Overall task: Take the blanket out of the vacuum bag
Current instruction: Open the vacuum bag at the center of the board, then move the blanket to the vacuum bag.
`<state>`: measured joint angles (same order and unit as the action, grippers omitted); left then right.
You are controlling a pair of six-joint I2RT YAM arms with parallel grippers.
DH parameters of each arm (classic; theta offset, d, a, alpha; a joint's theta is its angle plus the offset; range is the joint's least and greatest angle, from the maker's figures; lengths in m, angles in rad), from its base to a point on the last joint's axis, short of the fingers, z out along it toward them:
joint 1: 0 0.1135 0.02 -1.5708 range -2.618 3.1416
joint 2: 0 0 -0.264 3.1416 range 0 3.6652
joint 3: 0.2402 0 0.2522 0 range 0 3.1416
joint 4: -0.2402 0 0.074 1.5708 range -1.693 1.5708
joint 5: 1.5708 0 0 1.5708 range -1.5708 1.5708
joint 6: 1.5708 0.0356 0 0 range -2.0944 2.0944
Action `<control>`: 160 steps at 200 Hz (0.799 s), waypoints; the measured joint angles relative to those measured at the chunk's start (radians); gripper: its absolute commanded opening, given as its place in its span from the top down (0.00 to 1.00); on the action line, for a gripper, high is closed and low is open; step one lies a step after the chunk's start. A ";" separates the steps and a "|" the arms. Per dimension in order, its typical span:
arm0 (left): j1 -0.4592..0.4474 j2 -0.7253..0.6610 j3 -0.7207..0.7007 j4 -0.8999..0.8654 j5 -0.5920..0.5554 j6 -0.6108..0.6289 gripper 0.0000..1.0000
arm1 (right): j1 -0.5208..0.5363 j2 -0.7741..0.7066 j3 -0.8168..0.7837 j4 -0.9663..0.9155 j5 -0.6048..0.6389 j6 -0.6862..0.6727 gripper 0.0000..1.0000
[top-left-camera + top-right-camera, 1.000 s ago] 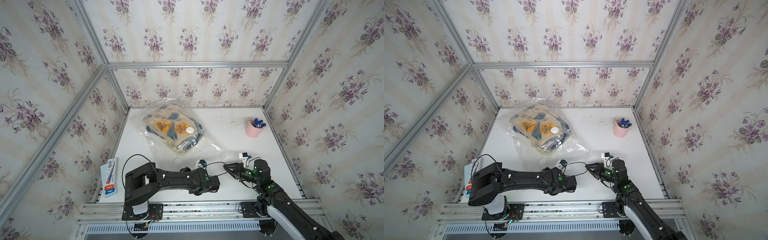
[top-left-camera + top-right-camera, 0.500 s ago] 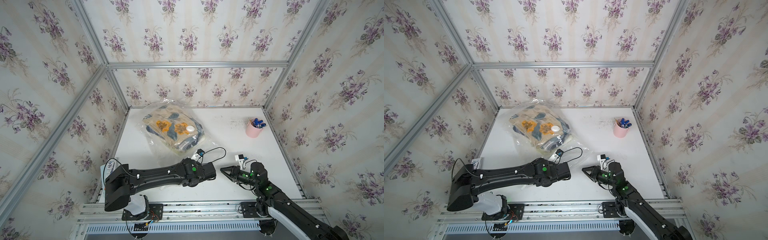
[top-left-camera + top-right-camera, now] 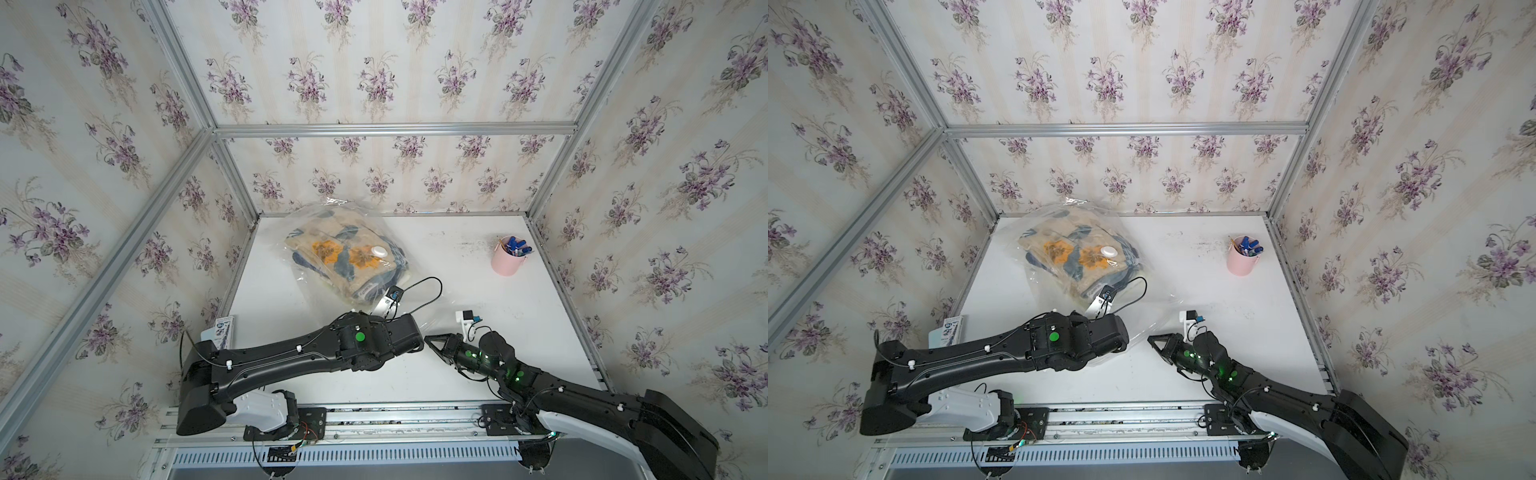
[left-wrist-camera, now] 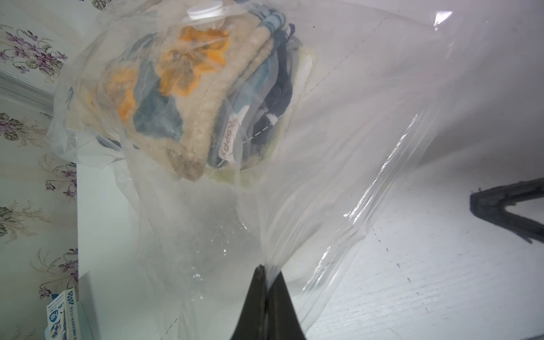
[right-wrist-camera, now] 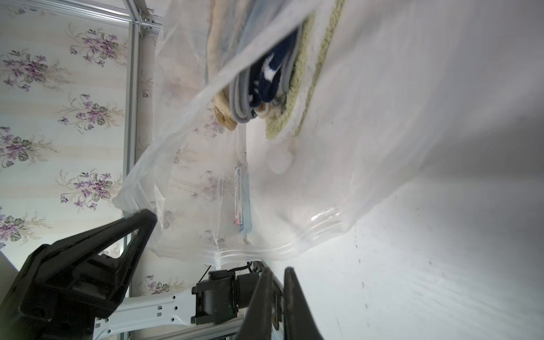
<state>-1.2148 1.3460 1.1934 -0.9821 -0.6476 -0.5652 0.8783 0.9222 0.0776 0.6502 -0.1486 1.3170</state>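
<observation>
A small box (image 4: 62, 315) lies at the left edge of the tabletop (image 3: 478, 270). "HB" can be read on it, but the rest of the print is too small. The vacuum bag (image 4: 353, 132) lies toward the back left, where it lay a second ago. The folded blanket (image 3: 336, 249) is inside it and the white valve cap (image 3: 378, 251) is on top. A white tag (image 4: 231, 137) on the blanket carries script that I cannot make out.

The left arm has changed most. A second ago it stretched along the front edge with its gripper at mid-tabletop. It has since swung in, and the left gripper (image 4: 266, 272) is clamped on the bag's near clear edge, with the plastic gathered into folds at the pinch.

The right gripper (image 5: 276, 273) has slid slightly leftward. Its tips are just short of the bag's zip edge, and its fingers are all but together with nothing between them. Well to the right, a pink cup (image 3: 506, 262) of pens stands unmoved.
</observation>
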 measured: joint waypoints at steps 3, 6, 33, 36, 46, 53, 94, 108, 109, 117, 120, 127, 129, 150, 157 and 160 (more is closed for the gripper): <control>0.000 -0.003 -0.002 0.007 0.000 0.000 1.00 | 0.002 0.014 0.005 0.010 0.007 0.000 0.88; 0.000 -0.006 -0.003 0.012 0.001 0.000 1.00 | 0.005 0.029 0.011 0.019 0.013 0.000 0.88; 0.000 -0.026 -0.009 0.065 0.004 0.012 1.00 | 0.055 0.182 0.060 0.108 0.058 0.010 0.87; 0.000 -0.027 -0.010 0.070 0.005 0.014 1.00 | 0.061 0.200 0.065 0.117 0.058 0.011 0.87; 0.000 -0.032 -0.010 0.088 0.005 0.024 1.00 | 0.082 0.264 0.084 0.156 0.056 0.011 0.86; 0.000 -0.034 -0.010 0.099 0.006 0.026 1.00 | 0.095 0.312 0.096 0.187 0.056 0.011 0.86; 0.000 -0.030 0.012 0.137 0.013 0.052 1.00 | 0.123 0.520 0.164 0.304 0.052 0.037 0.85; 0.000 -0.031 0.013 0.151 0.016 0.062 1.00 | 0.125 0.551 0.190 0.309 0.054 0.048 0.76; 0.000 -0.031 0.013 0.152 0.016 0.063 1.00 | 0.125 0.552 0.192 0.309 0.055 0.048 0.75; 0.000 -0.032 0.014 0.158 0.015 0.070 1.00 | 0.125 0.567 0.216 0.310 0.062 0.053 0.63; 0.000 -0.032 0.014 0.160 0.014 0.071 1.00 | 0.124 0.573 0.225 0.310 0.066 0.056 0.61; 0.000 -0.033 0.016 0.163 0.011 0.071 1.00 | 0.124 0.589 0.248 0.309 0.079 0.064 0.59; 0.000 -0.033 0.017 0.164 0.010 0.071 1.00 | 0.123 0.595 0.256 0.310 0.083 0.066 0.58; 0.000 -0.032 0.019 0.182 -0.006 0.077 1.00 | 0.107 0.666 0.330 0.308 0.113 0.079 0.51; 0.000 -0.031 0.019 0.185 -0.010 0.077 1.00 | 0.099 0.693 0.359 0.300 0.124 0.086 0.48; 0.000 -0.031 0.019 0.187 -0.012 0.077 1.00 | 0.095 0.707 0.374 0.298 0.130 0.093 0.47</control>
<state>-1.2148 1.3155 1.2125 -0.7952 -0.6594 -0.4881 0.9733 1.6291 0.4515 0.9482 -0.0189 1.4105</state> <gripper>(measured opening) 0.063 0.489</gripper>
